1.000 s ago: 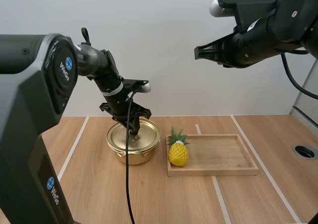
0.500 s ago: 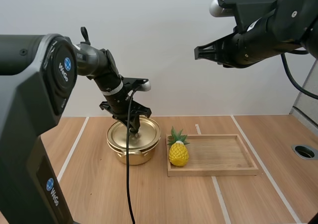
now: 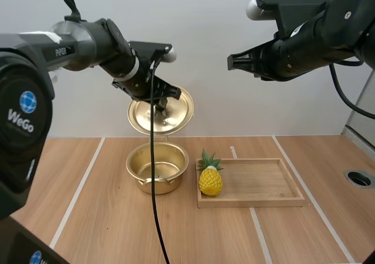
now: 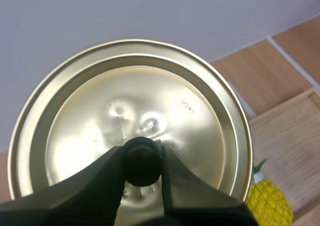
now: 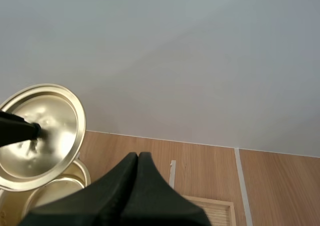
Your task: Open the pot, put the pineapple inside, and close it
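The gold pot [image 3: 157, 166] stands open on the table, with nothing visible inside. My left gripper [image 3: 160, 105] holds its gold lid [image 3: 161, 110] tilted in the air above the pot, shut on the black knob [image 4: 142, 161]. The lid [image 4: 130, 121] faces the left wrist camera, and the lid [image 5: 40, 128] hangs over the pot [image 5: 47, 196] in the right wrist view. A yellow pineapple [image 3: 210, 177] with green leaves stands upright at the left end of the wooden tray [image 3: 258, 185]; the pineapple [image 4: 270, 203] peeks past the lid's rim. My right gripper [image 3: 231, 61] hovers high at the right, shut on nothing, its fingers [image 5: 136, 161] pressed together.
The wooden tray lies right of the pot, bare apart from the pineapple. White tape lines [image 3: 82, 179] cross the wooden table. A round metal-rimmed hole [image 3: 358, 178] sits near the table's right edge.
My left gripper has lifted the lid off the pot and raised it well above, tilting it. The pot now stands open. The right arm has stayed in place.
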